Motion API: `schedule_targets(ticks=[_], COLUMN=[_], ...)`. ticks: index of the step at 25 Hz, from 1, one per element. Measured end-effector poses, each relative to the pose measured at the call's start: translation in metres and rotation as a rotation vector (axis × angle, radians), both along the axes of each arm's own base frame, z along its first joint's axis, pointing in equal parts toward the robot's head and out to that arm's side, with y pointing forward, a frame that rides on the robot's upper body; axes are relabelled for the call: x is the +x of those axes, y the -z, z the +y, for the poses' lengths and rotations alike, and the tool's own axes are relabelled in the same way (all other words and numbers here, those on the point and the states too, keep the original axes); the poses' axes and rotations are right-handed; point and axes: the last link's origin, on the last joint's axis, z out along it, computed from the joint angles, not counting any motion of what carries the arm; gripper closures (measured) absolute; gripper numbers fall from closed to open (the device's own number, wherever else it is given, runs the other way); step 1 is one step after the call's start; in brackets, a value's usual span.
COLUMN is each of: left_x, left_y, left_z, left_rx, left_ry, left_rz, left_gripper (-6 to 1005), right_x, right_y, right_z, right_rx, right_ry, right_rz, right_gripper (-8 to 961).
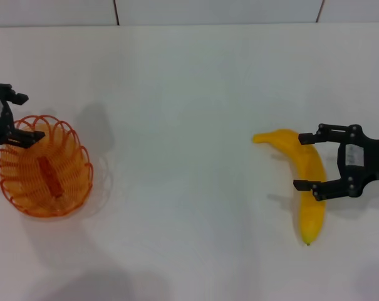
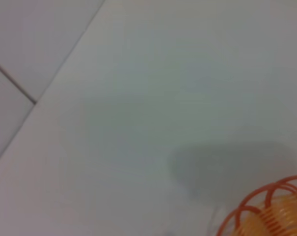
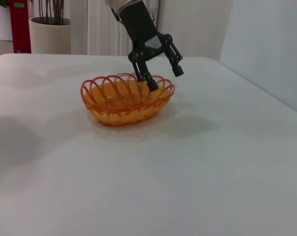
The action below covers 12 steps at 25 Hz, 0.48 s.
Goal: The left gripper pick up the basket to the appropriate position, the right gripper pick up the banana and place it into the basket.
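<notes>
1. The basket (image 1: 43, 165), a shallow oval of looped orange wire with a scalloped rim, sits upright at the table's left side.
2. The banana (image 1: 305, 182), plain yellow, curved, seemingly dark-tipped, lies flat at the right.

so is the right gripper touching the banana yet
Cannot tell. In the head view the right gripper has open fingers over the banana, but no view shows contact or a gap plainly.

Indoor room: white table (image 3: 187, 172), potted plants (image 3: 50, 29), pale curtains (image 3: 96, 27).
</notes>
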Motion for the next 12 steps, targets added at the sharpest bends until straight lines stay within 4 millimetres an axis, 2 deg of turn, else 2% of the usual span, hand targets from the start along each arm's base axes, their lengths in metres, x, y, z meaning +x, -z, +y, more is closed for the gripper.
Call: schedule_targets(ticks=[12], left_x=[0.001], left_y=[0.0103], left_z=[0.0063], left_rx=[-0.007], left_ry=[0.011], left_rz=[0.005], left_gripper=[216], right_x=[-0.0002], right_y=[0.0004], right_z=[0.0004], right_rx=[-0.003], right_ry=[0.006], right_rz=[-0.001], right_gripper=[63])
